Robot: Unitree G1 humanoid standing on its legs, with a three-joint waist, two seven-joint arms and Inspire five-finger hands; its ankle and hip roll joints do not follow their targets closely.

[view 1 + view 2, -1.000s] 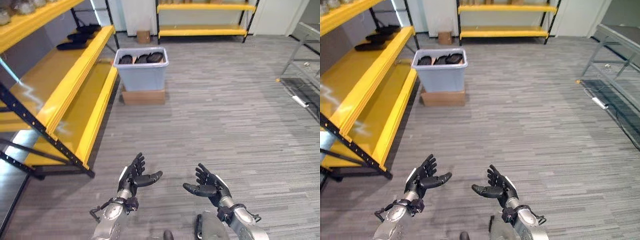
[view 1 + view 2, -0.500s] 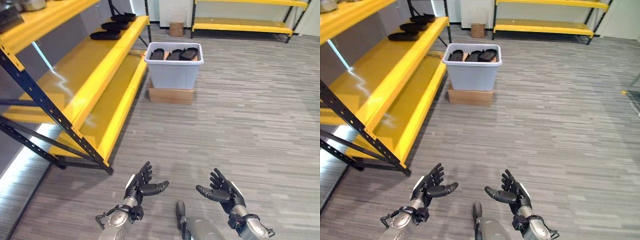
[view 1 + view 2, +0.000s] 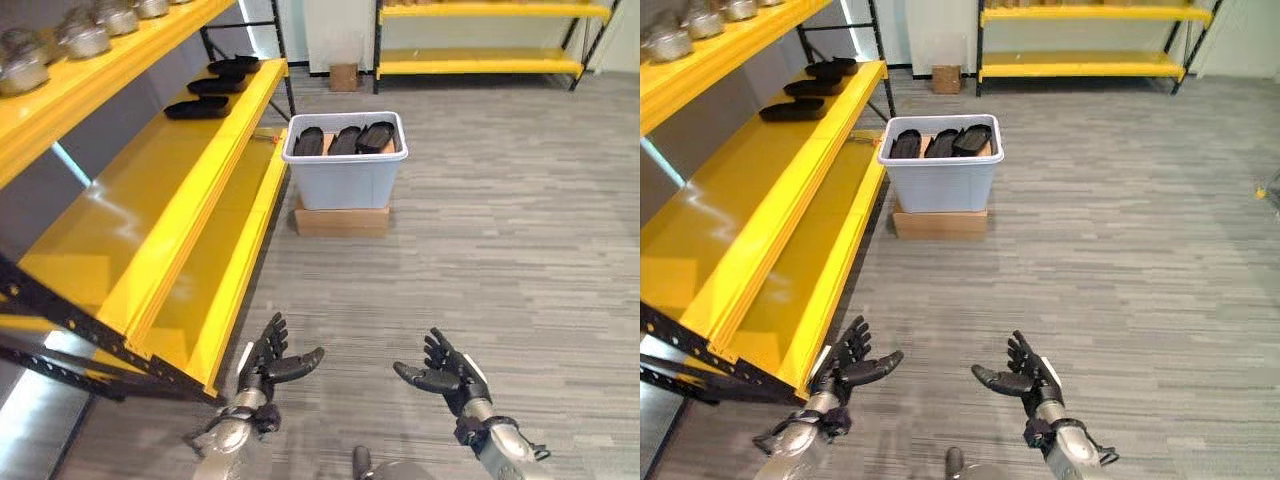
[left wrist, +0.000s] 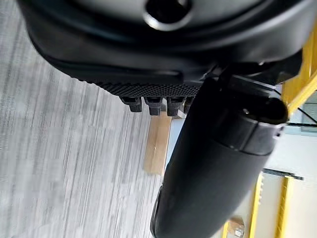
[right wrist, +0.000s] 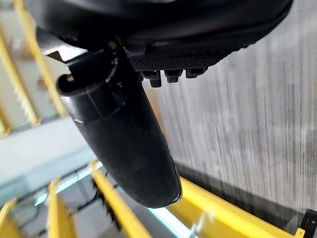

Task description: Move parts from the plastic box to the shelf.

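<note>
Both hands stayed open, empty: left hand [image 3: 266, 360], right hand [image 3: 448, 372].

Bare floor [image 3: 470, 250] lies ahead to the plastic box [image 3: 345, 175]; shelf [image 3: 170, 230] flanks left.

Both silver-grey arms reach forward low in the head views, wrists level with each other and well apart. The left hand [image 3: 268, 362] is held palm inward toward the other hand, its fingers straight and spread, thumb standing out toward the right hand [image 3: 447, 375]. That hand mirrors it, palm inward, fingers relaxed and loosely fanned, thumb pointing back at its partner. Neither hand holds anything
</note>
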